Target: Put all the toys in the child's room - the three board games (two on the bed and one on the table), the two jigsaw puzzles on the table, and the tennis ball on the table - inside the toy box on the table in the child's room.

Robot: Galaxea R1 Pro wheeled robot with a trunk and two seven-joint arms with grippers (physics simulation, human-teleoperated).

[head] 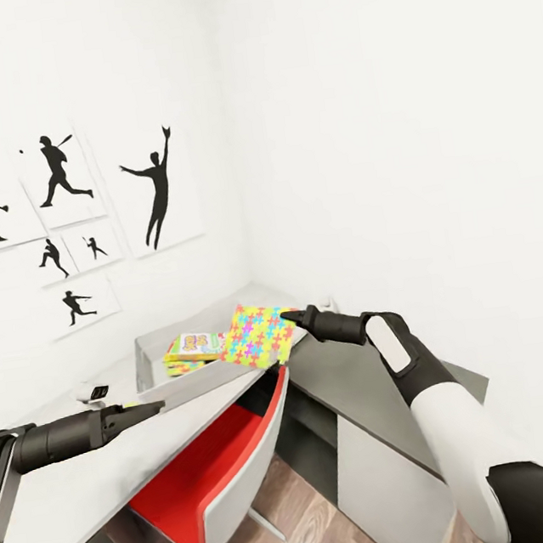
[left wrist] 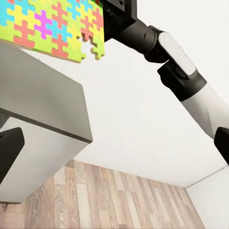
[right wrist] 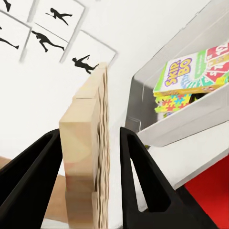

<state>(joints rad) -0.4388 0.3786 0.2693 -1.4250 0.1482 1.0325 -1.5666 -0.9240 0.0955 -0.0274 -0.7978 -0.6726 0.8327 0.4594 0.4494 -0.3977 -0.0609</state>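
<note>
My right gripper (head: 290, 318) is shut on a bright multicoloured jigsaw puzzle (head: 258, 335), holding it tilted over the right end of the grey toy box (head: 202, 383) on the desk. In the right wrist view the puzzle (right wrist: 90, 143) appears edge-on as a wooden slab between the two black fingers (right wrist: 143, 181). Inside the toy box (right wrist: 191, 126) lies a Skip-Bo board game (right wrist: 191, 71) on top of another puzzle (right wrist: 174, 102). My left gripper (head: 156, 404) hovers open and empty over the desk, left of the box. The left wrist view shows the puzzle (left wrist: 52, 26) at its top left.
A red-and-white chair (head: 219, 458) is tucked under the L-shaped grey desk (head: 70, 495). A small white device (head: 94, 391) sits on my left gripper's wrist. Baseball silhouettes (head: 158, 192) hang on the left wall. Wooden floor (head: 314, 531) shows below.
</note>
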